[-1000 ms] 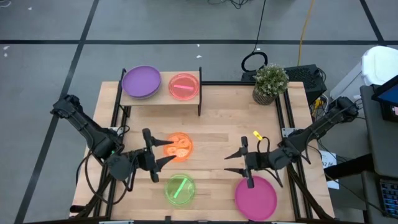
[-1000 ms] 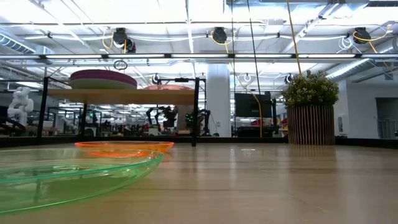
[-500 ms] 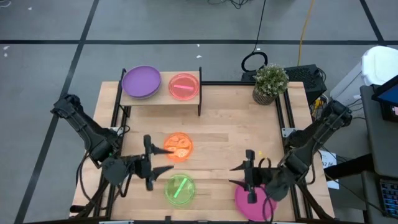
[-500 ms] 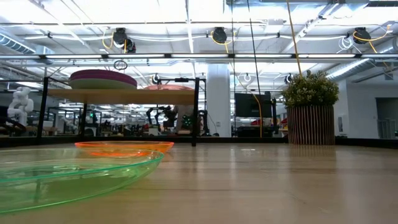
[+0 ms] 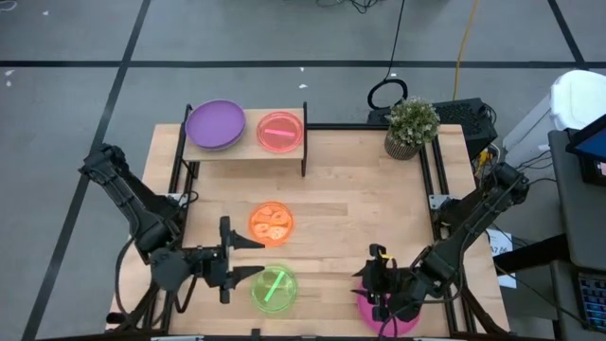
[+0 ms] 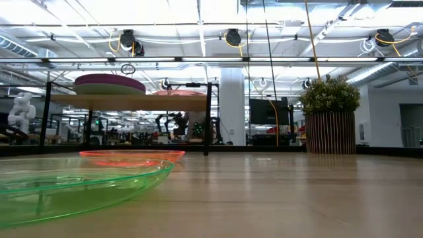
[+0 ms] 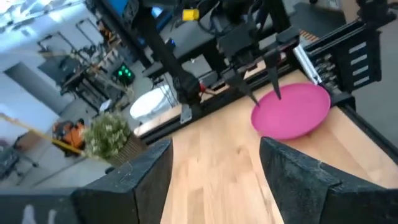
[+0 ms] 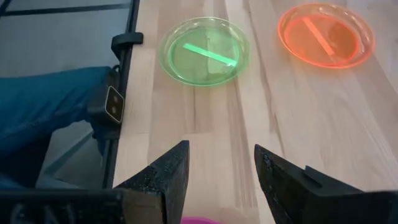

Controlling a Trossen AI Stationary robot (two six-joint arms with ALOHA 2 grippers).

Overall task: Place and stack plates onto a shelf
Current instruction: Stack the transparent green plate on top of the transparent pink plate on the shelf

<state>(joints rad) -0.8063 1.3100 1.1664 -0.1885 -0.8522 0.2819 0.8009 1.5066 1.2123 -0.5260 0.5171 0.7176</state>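
The shelf [image 5: 244,142] stands at the table's far left on black legs. It carries a purple plate [image 5: 214,124] and a red-pink plate [image 5: 279,131]. An orange plate [image 5: 271,224] and a green plate [image 5: 274,288] lie flat on the tabletop. A magenta plate [image 7: 291,111] lies at the near right. My left gripper [image 5: 254,258] is open, above the table just left of the gap between the orange and green plates. My right gripper [image 5: 365,286] is open and tipped down over the magenta plate's left rim; I see no touch.
A potted plant [image 5: 412,125] stands at the table's far right corner. Black rails run along the left and right table edges. Bare wood lies in the middle of the table [image 5: 360,199], between the plates and the shelf.
My right gripper has swung toward the table's near edge, sunk a little and tipped downward, and now covers much of the magenta plate. My left gripper has drifted toward the near edge, from beside the orange plate toward the green one. No plate has moved.
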